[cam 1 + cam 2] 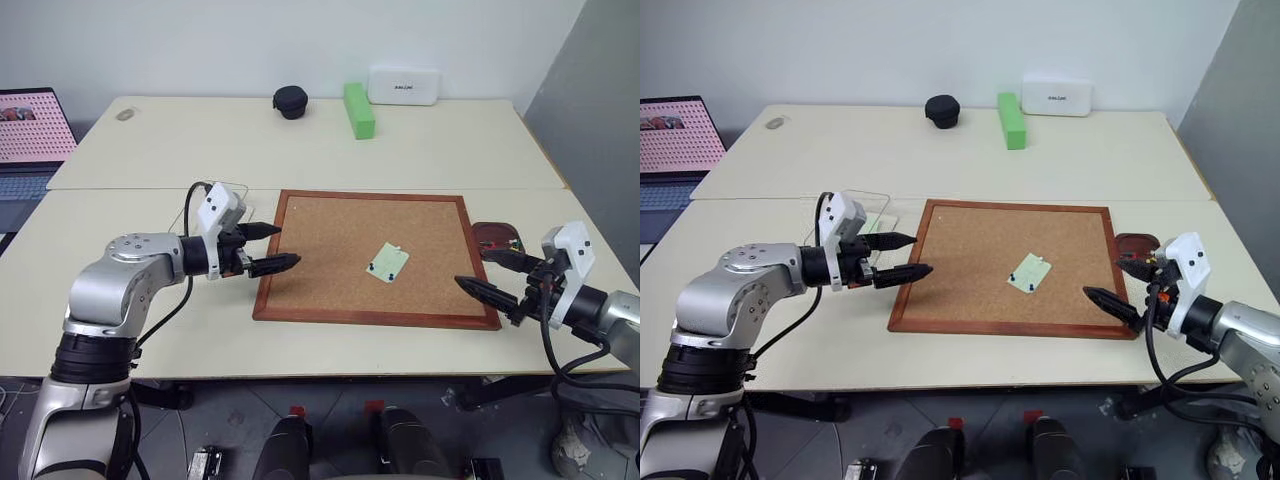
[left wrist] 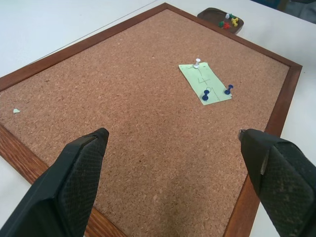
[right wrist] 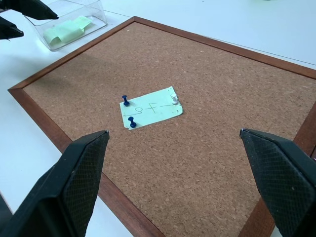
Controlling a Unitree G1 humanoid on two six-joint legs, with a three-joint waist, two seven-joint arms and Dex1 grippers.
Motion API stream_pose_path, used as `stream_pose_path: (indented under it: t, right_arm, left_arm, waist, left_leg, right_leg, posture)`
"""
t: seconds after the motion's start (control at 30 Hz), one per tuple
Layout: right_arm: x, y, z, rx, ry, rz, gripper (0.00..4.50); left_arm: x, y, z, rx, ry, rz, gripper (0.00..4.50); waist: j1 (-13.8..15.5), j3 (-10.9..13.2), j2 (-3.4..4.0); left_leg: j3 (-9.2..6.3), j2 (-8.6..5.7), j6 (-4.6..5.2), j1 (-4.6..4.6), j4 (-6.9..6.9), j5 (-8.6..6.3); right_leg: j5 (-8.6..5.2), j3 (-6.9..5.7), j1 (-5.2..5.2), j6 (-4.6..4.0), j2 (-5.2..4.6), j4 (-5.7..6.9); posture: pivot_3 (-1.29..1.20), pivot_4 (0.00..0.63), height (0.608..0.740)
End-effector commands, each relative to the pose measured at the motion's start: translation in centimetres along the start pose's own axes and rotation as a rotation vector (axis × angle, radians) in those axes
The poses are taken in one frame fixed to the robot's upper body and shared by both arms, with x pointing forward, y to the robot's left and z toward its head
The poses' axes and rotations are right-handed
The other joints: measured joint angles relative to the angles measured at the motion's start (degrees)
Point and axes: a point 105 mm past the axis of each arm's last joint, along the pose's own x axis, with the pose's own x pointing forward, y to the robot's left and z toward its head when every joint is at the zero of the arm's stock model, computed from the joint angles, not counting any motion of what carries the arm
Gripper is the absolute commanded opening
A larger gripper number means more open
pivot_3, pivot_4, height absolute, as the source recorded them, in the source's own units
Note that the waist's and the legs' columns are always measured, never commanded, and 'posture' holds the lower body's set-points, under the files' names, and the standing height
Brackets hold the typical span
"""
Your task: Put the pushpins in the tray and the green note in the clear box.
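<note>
— Green note (image 1: 388,263)? 
— Pinned mid-corkboard (image 1: 330,225) by 3 pushpins (image 3: 129,111), between left gripper (image 1: 272,247) and right gripper (image 1: 488,272), touching neither; both spread wide.
— Writing? 
— Handwritten marks, unreadable.

A pale green note (image 3: 150,109) lies flat on the corkboard, held by two blue pushpins (image 3: 126,100) and a white one. The dark tray (image 2: 219,13) holds red, yellow and green pins. The clear box (image 3: 69,22) holds green slips.
</note>
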Motion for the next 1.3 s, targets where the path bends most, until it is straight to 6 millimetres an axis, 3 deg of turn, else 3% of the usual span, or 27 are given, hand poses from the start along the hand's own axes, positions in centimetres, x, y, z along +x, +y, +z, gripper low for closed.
stream_pose_path:
  t: [0.03,0.7,0.9,1.07,1.3]
  right_arm:
    - [0.0,0.1,0.7,-0.044,-0.030,-0.006,4.50]
    - [0.0,-0.6,0.7,-0.085,-0.033,-0.055,4.50]
    - [1.1,-0.3,0.6,-0.111,-0.036,-0.044,4.50]
    - [2.8,0.0,1.6,-0.128,-0.105,-0.050,4.50]
    - [5.8,-0.5,0.6,-0.142,-0.107,-0.080,4.50]
  left_arm:
    - [-0.1,0.3,0.6,0.063,0.005,0.010,4.47]
    - [1.0,0.2,0.8,-0.023,-0.056,0.010,4.47]
    - [1.6,0.0,0.8,-0.034,-0.075,-0.008,4.47]
    - [2.5,-0.4,1.1,-0.046,-0.123,-0.026,3.65]
    - [4.7,-1.4,-0.6,-0.041,-0.132,-0.055,2.39]
  waist:
    - [-0.01,0.00,0.00]
    - [-0.04,0.00,0.00]
    - [-0.04,0.00,0.00]
    - [-0.06,0.00,0.00]
    - [0.01,-0.01,0.01]
  left_leg:
    - [0.00,0.00,0.00,0.00,0.00,0.00]
    - [0.00,0.00,0.00,0.00,0.02,0.00]
    - [0.01,0.00,0.00,0.01,0.02,0.00]
    - [0.00,0.00,0.00,0.02,0.03,0.00]
    - [0.01,-0.02,0.00,0.04,0.03,0.01]
  right_leg:
    - [0.00,0.00,0.00,0.00,0.00,0.00]
    - [0.04,0.01,0.00,0.07,0.01,0.04]
    - [0.04,0.01,0.00,0.07,0.00,0.04]
    - [0.05,0.02,0.00,0.07,0.01,0.05]
    - [0.06,0.03,0.01,0.08,0.00,0.07]
  posture:
    - [0.00,0.150,0.740]
    - [0.00,0.150,0.740]
    - [0.00,0.150,0.740]
    - [0.00,0.150,0.740]
    - [0.00,0.150,0.740]
